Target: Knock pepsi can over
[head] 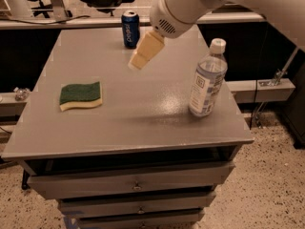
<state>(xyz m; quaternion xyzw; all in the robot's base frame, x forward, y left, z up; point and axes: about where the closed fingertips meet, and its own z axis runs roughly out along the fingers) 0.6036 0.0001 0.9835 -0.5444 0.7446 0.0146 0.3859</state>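
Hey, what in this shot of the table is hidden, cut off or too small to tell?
Pincer, in the air right of the pepsi can: one camera view cannot show its depth from the can.
Arm: cut off by top and right edges, camera view.
Bottle label: print too small to read.
Lowest drawer: cut by bottom edge.

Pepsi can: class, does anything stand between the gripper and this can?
Nothing visible does. The gripper hangs above the table just in front of the pepsi can, with only bare surface between them. The green sponge lies to the left, the water bottle stands to the right, both off that line.
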